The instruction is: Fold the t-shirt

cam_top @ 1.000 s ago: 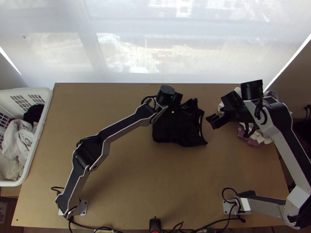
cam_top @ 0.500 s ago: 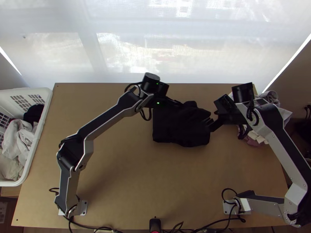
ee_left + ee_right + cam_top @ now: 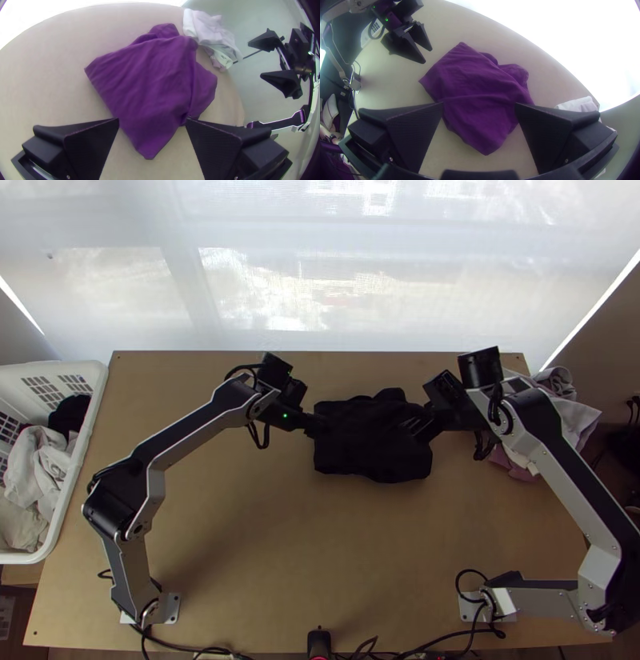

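Note:
In the top view the t-shirt [image 3: 368, 440] lies as a compact dark bundle, folded over, at the table's far middle; it looks purple in the left wrist view [image 3: 150, 80] and the right wrist view [image 3: 476, 93]. Beside its left edge is my left gripper [image 3: 314, 424], open and holding nothing; its fingers are wide apart in the left wrist view [image 3: 152, 120]. Over the shirt's right part hangs my right gripper [image 3: 418, 426], also open, fingers spread in the right wrist view [image 3: 479, 104], with no cloth gripped.
At the table's right back lies a pile of white and pink clothes [image 3: 572, 416], partly behind the right arm. A white laundry basket [image 3: 80, 476] with clothes stands at the left edge. Cables [image 3: 432, 640] run along the near edge. Bare wood [image 3: 320, 540] spreads in front of the shirt.
My left gripper has moved left from above the shirt to its left side. The right gripper has shifted left over the shirt's right part. The shirt's right side, earlier uneven, lies folded over more compactly.

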Robot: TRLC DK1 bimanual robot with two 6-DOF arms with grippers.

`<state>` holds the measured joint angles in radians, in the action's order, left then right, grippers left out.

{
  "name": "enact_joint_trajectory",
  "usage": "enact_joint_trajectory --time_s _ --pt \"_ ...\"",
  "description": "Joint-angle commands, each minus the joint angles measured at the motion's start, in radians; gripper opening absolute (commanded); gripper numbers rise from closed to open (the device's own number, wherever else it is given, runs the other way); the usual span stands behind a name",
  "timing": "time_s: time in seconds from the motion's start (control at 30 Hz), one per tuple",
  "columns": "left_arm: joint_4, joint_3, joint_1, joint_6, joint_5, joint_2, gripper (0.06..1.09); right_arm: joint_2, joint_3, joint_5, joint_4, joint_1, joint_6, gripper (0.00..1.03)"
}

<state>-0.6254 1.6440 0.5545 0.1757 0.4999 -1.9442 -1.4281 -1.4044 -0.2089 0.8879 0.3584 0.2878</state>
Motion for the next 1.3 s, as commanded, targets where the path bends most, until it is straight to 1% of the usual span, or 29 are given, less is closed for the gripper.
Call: enact_joint_trajectory --time_s 0.0,0.1,0.3,0.4,0.53,0.67,0.8,1.03,1.17,1.27 --pt "-0.060 -0.007 0.018 0.059 -0.063 -0.039 1.03 0.020 0.050 0.000 -0.009 0.016 0.010 0.98" --pt "-0.062 0.014 0.010 0.074 -0.107 -0.064 1.03 0.021 0.076 0.000 -0.020 0.048 0.013 0.98" --pt "-0.065 0.013 -0.016 0.088 -0.130 -0.073 1.03 0.017 0.157 0.000 -0.079 0.108 0.013 0.98" --pt "-0.065 0.013 -0.019 0.088 -0.133 -0.073 1.03 0.017 0.180 0.000 -0.107 0.116 0.008 0.98" --pt "-0.065 -0.003 -0.019 0.088 -0.139 -0.064 1.03 0.024 0.262 0.011 -0.227 0.131 0.021 0.98" --pt "-0.065 -0.038 -0.022 0.081 -0.155 -0.030 1.03 0.026 0.343 0.074 -0.359 0.182 0.071 0.98" --pt "-0.060 -0.081 -0.033 0.068 -0.170 0.013 1.03 0.009 0.440 0.161 -0.495 0.248 0.145 0.98" --pt "-0.060 -0.119 -0.068 0.053 -0.185 0.044 1.03 -0.028 0.604 0.275 -0.745 0.326 0.255 0.98" --pt "-0.065 -0.147 -0.085 0.042 -0.195 0.079 1.03 -0.046 0.647 0.304 -0.842 0.346 0.298 0.98" --pt "-0.065 -0.177 -0.100 0.024 -0.198 0.114 1.03 -0.065 0.656 0.313 -0.886 0.346 0.309 0.98"
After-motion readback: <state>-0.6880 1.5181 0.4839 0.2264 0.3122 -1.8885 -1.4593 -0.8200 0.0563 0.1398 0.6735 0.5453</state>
